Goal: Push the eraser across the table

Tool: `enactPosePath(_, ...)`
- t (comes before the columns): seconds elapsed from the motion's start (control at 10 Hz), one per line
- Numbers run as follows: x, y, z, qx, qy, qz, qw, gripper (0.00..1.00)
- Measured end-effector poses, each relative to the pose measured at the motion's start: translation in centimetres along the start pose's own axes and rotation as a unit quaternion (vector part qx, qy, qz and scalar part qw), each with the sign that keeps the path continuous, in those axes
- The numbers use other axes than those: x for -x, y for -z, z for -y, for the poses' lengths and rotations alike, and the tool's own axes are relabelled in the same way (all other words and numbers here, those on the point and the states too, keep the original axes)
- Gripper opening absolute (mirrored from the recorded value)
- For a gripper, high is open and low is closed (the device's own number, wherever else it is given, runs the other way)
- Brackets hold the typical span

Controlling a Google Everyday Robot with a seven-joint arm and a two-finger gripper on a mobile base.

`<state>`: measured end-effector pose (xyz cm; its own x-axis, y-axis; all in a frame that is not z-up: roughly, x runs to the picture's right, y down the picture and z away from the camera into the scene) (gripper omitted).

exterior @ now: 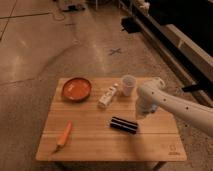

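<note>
Far to the left of the pincer and nearer the camera, an orange carrot (64, 135) lies on the low, light slatted wooden desk (100, 146). The black oblong eraser with pale stripes (123, 125) lies on the desk just left of and below the pincer. They do not touch. The pincer (138, 115) on the white arm is clenched, pointing down over the desk. Beyond it to the left lies a small white bottle (108, 96). Farther left is a round orange bowl (76, 89), and just right of the bottle is a white cup (128, 85).
</note>
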<state>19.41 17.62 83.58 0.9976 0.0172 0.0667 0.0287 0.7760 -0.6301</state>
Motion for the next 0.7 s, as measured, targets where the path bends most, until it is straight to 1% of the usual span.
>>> enactPosePath(0.7, 0.86, -0.95, 0.07, 0.000, 0.003, 0.001, 1.0000, 0.05)
